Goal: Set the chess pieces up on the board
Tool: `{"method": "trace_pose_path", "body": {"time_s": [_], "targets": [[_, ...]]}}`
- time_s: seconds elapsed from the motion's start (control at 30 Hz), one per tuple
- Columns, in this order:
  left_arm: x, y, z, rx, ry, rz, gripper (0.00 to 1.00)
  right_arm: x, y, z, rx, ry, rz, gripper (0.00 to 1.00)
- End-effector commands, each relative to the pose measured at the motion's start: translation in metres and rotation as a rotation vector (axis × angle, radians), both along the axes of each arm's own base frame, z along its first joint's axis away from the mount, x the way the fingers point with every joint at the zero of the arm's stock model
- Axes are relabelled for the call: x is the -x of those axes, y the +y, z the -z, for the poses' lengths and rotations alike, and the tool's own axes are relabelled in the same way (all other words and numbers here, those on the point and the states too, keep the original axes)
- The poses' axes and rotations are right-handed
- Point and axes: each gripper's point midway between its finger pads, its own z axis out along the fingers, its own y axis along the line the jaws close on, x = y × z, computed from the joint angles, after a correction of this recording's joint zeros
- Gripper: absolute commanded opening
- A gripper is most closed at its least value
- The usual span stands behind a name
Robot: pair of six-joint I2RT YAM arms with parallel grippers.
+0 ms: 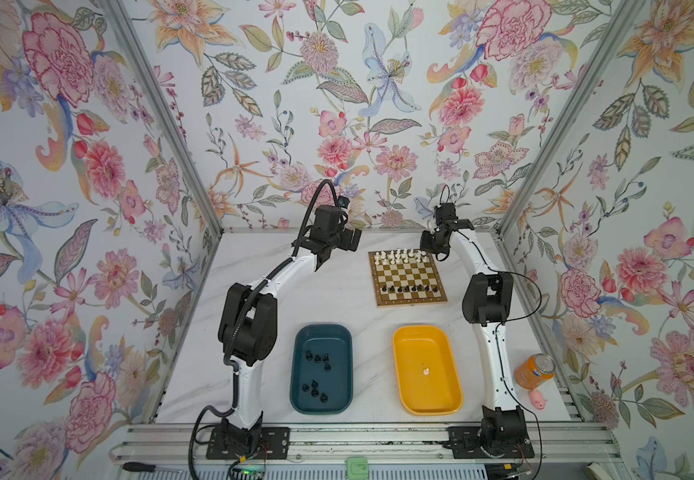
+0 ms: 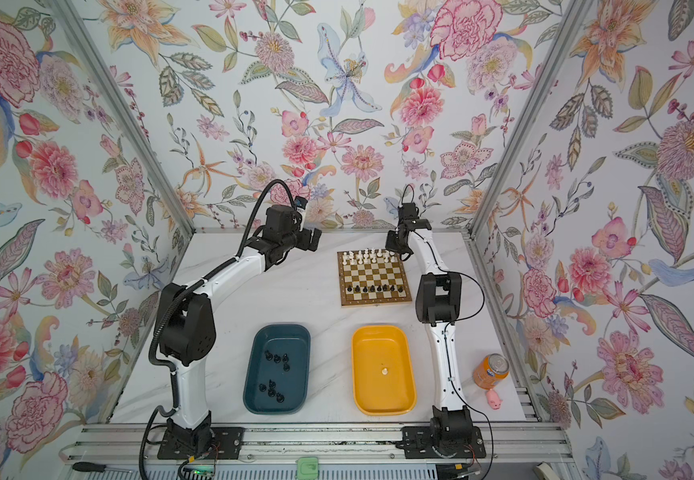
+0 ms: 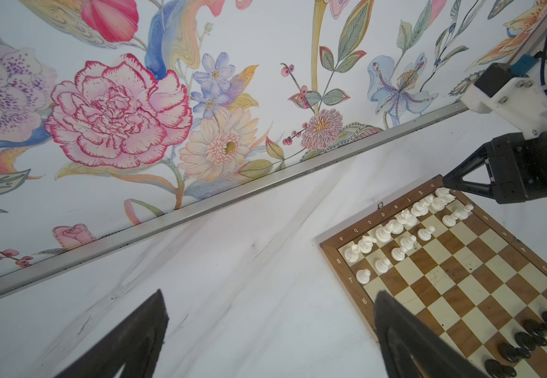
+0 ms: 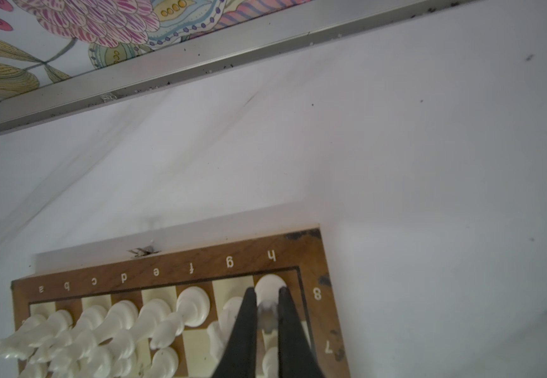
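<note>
The board (image 1: 413, 302) lies at the back right of the table. Several white chess pieces (image 1: 399, 256) stand in its two far rows. Several black ones (image 1: 409, 287) stand in a row near its front. My right gripper (image 4: 267, 291) is at the board's far right corner, shut on a white piece (image 4: 268, 282) whose base is over the corner square by the h and 8 marks. My left gripper (image 3: 269, 293) is open and empty, held above the bare table left of the board's far edge. More black pieces (image 1: 318, 359) lie in the teal tray (image 1: 323, 328).
A yellow tray (image 1: 420, 330) in front of the board holds one white piece (image 1: 425, 371). An orange can (image 1: 535, 370) and a pink toy pig (image 1: 538, 400) sit at the front right. The back wall rail runs close behind the board.
</note>
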Motion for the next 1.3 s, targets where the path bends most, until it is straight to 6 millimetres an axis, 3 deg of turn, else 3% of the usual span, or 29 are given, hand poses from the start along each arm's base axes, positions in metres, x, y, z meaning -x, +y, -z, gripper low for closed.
{"method": "trace_pose_path", "body": {"time_s": [0.0,0.4,0.7,1.27], "targets": [[-0.002,0.006,0.000,0.002,-0.009,-0.001,0.99,0.011,-0.007,-0.001,0.044,0.031,0.002,0.08],[-0.004,0.003,0.001,0.009,-0.011,0.009,0.99,0.011,-0.008,-0.003,0.048,0.028,0.002,0.10],[-0.004,0.005,0.001,0.013,-0.008,0.008,0.99,0.011,-0.005,-0.001,0.031,0.034,-0.003,0.22],[-0.008,0.006,-0.005,0.027,-0.030,0.005,0.99,-0.004,-0.007,-0.027,-0.031,-0.036,0.009,0.35]]}}
